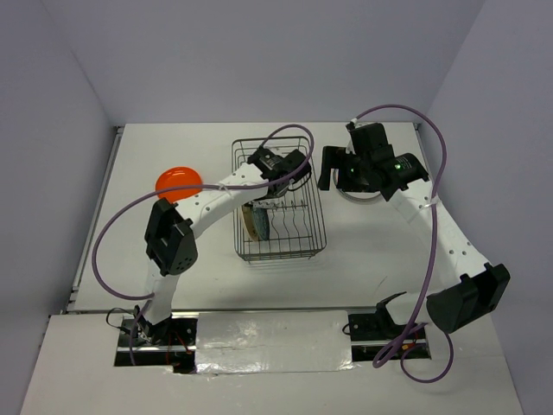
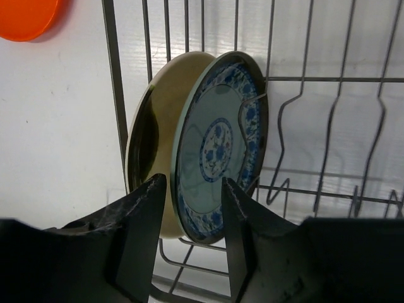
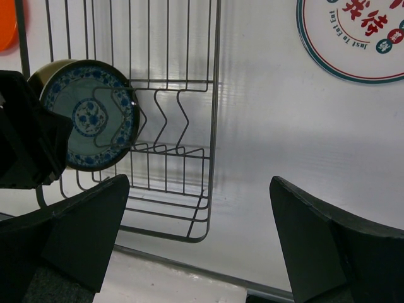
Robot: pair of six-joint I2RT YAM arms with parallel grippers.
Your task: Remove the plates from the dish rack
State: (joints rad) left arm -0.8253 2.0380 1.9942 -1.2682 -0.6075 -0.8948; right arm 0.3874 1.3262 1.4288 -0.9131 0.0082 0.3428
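The dark wire dish rack (image 1: 315,225) stands mid-table. Two plates stand upright in its near left end: a blue-patterned white plate (image 2: 218,148) and an olive-tan plate (image 2: 154,145) behind it; both show in the top view (image 1: 257,223). My left gripper (image 2: 189,246) is open above the rack (image 1: 285,173), its fingers on either side of the blue plate's rim. An orange plate (image 1: 177,181) lies on the table left of the rack. A white plate with red print (image 3: 360,38) lies right of the rack. My right gripper (image 3: 199,240) is wide open and empty, hovering over it (image 1: 333,169).
The rack's upright wire dividers (image 2: 334,145) to the right of the two plates hold nothing. White walls enclose the table on the left, back and right. The right arm's purple cable (image 1: 436,199) loops over the right side.
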